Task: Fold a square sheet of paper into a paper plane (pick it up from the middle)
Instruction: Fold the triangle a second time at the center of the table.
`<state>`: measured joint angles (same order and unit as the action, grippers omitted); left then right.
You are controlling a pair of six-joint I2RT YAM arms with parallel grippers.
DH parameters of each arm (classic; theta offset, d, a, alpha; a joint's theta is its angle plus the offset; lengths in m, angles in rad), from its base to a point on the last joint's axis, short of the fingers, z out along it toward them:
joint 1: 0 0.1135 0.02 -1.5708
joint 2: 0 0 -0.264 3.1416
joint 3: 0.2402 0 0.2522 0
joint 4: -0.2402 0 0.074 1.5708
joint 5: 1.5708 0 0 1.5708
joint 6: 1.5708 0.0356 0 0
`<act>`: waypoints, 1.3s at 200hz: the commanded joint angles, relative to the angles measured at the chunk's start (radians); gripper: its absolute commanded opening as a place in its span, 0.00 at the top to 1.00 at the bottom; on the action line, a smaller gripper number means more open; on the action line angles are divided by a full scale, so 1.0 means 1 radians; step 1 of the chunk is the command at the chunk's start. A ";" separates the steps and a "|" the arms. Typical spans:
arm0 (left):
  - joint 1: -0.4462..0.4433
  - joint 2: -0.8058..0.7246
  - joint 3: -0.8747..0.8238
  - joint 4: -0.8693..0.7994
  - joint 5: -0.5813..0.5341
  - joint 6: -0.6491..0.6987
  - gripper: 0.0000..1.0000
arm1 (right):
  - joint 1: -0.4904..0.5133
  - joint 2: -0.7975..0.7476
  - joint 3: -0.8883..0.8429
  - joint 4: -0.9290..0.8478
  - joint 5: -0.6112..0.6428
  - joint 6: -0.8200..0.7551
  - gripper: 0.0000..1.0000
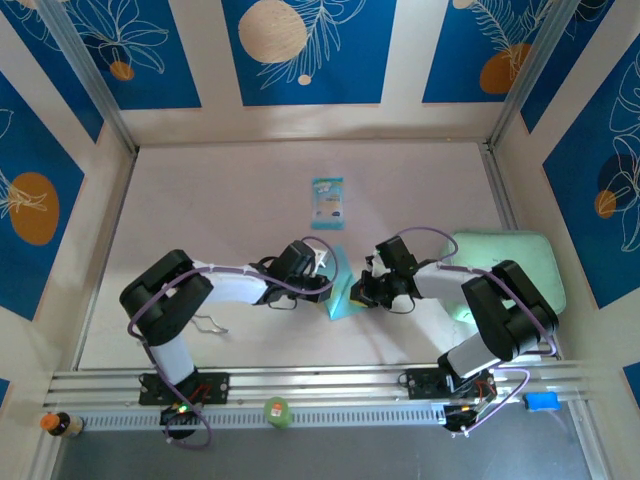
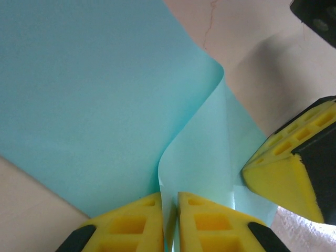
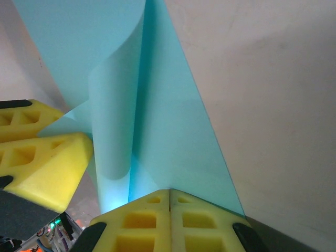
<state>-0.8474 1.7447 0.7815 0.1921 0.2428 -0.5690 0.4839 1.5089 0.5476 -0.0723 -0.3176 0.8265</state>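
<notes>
The left jaws, nearly closed, pinch the curling square sheet of paper (image 2: 94, 94), which curves between both jaws. The right jaws clamp its other edge, fully closed. First fold seems underway; next needs edges aligned, then creased.

Pale pinkish, matte counter (image 1: 220, 200), closed off left, right and far by upright panels; thin reddish line on the surface in the left wrist view. Far of centre: small teal-and-white packet (image 1: 327, 201), lying flat, well apart from everything else. Right side: pale green rounded pad (image 1: 505, 262), flat, close to the right edge. Centre, nearer than the packet: light-blue square sheet of paper (image 1: 338, 292), part of it flat on the surface, one flap curled up off it. Near edge: metal rail (image 1: 330, 382) running left to right, with a small green round item (image 1: 277, 411) on the grooved strip just nearer.
</notes>
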 commanded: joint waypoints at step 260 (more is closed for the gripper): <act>-0.005 0.044 0.029 -0.037 -0.025 0.084 0.88 | -0.016 -0.099 -0.013 0.013 -0.053 0.003 0.95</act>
<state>-0.8474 1.7645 0.8005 0.1783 0.2241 -0.4980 0.4744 1.4673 0.5468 -0.0715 -0.3256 0.8234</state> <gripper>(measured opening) 0.119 0.049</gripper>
